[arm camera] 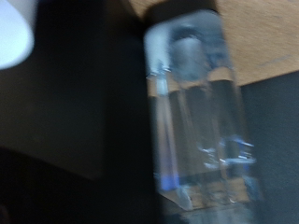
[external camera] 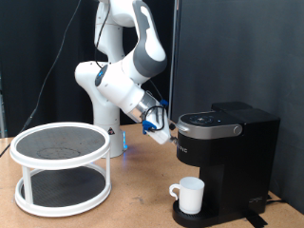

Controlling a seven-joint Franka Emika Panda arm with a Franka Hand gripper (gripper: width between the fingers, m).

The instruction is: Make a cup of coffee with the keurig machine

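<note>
The arm (external camera: pixel 128 66) is the biggest thing here, white, bending down from the exterior view's top toward the machine. Next is a white 2-level round rack (external camera: pixel 62 166) on the table (external camera: pixel 133 204), at the exterior view's left. The machine (external camera: pixel 223 157) is black and boxy, at the exterior view's right, with a silver-rimmed top panel; its lid looks down. The cup (external camera: pixel 191 195) is plain white and stands on the drip tray under the spout, so it seems already placed.

The gripper (external camera: pixel 160 125) is just beside the machine's upper edge, on the exterior view's left side of it. Its fingers are open, and no thing is seen between them. The wrist view is blurred; it shows only a pale shiny shape against dark and some of the light wooden table.

A risk, in my judgement: the gripper is so near the machine that a small sideways push could shift it, and then the cup would no longer be under the spout.
</note>
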